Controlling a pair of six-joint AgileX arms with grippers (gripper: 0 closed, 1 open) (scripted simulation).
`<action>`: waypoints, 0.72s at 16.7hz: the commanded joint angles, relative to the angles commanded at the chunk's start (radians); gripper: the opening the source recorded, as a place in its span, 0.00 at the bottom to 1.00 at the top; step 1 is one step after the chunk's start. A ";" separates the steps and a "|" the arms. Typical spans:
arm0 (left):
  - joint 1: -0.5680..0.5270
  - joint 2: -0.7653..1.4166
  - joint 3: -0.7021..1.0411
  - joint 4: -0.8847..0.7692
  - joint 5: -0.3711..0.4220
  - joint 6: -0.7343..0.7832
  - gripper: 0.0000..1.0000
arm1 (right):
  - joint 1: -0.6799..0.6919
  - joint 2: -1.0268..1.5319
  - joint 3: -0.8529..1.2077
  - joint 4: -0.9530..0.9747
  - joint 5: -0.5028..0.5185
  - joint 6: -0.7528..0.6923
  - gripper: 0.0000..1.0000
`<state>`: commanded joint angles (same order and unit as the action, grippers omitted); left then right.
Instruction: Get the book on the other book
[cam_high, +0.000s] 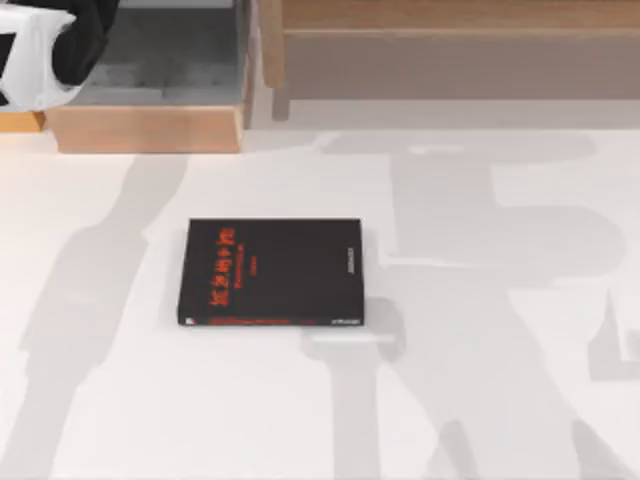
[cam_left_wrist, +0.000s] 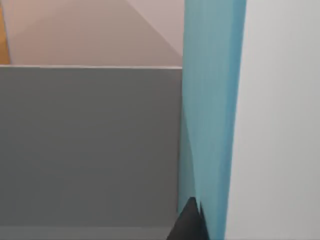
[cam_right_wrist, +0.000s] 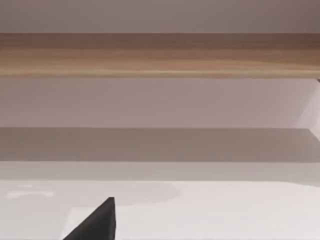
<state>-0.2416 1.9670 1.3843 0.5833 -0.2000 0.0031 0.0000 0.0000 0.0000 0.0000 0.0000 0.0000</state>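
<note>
The other book (cam_high: 271, 272), black with red lettering, lies flat on the white table (cam_high: 480, 400) left of the middle. The book (cam_left_wrist: 210, 110) with its teal cover stands on edge close before the left wrist camera, beside a grey wall (cam_left_wrist: 90, 150). A dark part of my left gripper (cam_left_wrist: 190, 224) touches the teal cover's near end. My left arm (cam_high: 40, 50) reaches over the back left corner, above a grey-floored wooden compartment. A dark part of my right gripper (cam_right_wrist: 95, 222) hangs over the table, facing a wooden shelf.
A wooden compartment (cam_high: 150, 128) with a grey floor stands at the back left. A long wooden shelf (cam_high: 450, 40) runs along the back, and its board (cam_right_wrist: 160, 55) crosses the right wrist view. Arm shadows fall across the table.
</note>
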 joint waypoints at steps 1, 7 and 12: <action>0.000 0.000 0.000 0.000 0.000 0.000 0.00 | 0.000 0.000 0.000 0.000 0.000 0.000 1.00; -0.029 -0.086 -0.045 -0.006 -0.065 0.085 0.00 | 0.000 0.000 0.000 0.000 0.000 0.000 1.00; -0.113 -0.296 -0.197 -0.036 -0.248 0.327 0.00 | 0.000 0.000 0.000 0.000 0.000 0.000 1.00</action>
<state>-0.3543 1.6705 1.1870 0.5470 -0.4483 0.3306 0.0000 0.0000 0.0000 0.0000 0.0000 0.0000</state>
